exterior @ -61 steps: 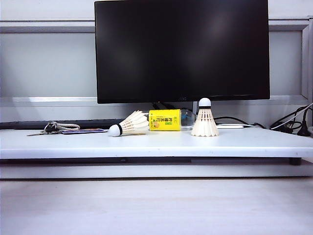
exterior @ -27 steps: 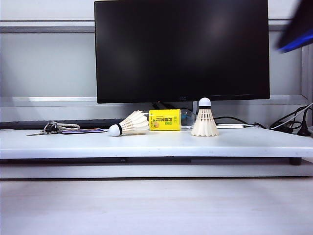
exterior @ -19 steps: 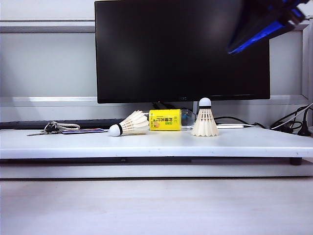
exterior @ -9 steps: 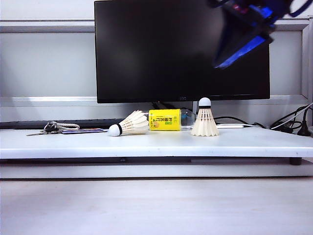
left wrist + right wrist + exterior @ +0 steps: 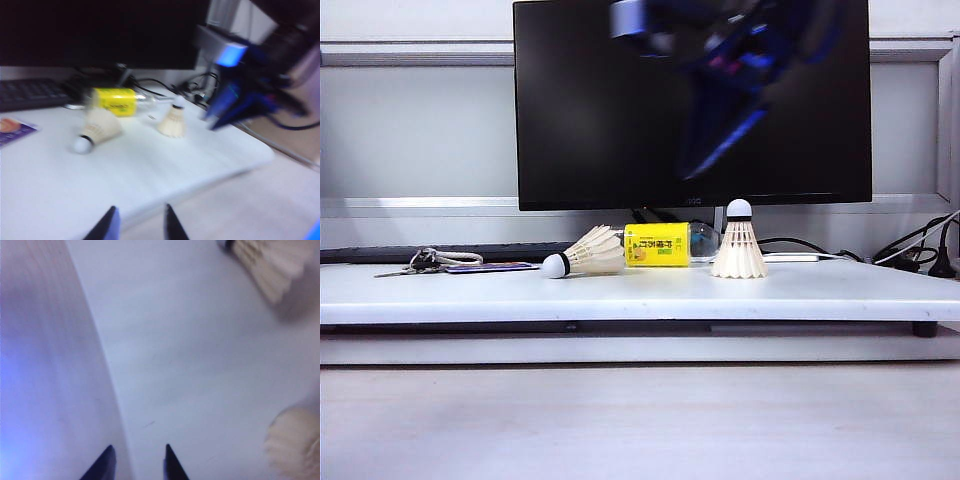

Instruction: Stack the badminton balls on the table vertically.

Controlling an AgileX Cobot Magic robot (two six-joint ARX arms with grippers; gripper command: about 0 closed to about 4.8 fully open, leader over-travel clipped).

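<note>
- Right claw (image 5: 136, 460) hangs above the bench (image 5: 620, 295), fingers parted, empty, off to one side of the cones.
- One cone (image 5: 739, 242) stands upright as a ready base; the other (image 5: 584, 255) lies tipped.
- Left claw (image 5: 136, 227) is released, off the bench edge.
- A bottle (image 5: 660, 245) sits between them, crowding the lift.

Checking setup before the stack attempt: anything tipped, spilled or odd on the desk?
One shuttlecock lies on its side on the table, cork toward the left; the other shuttlecock stands upright. A yellow-labelled bottle also lies flat between them. No spill or damage visible. Right gripper hangs open above the table; left gripper is open near its front edge.
</note>
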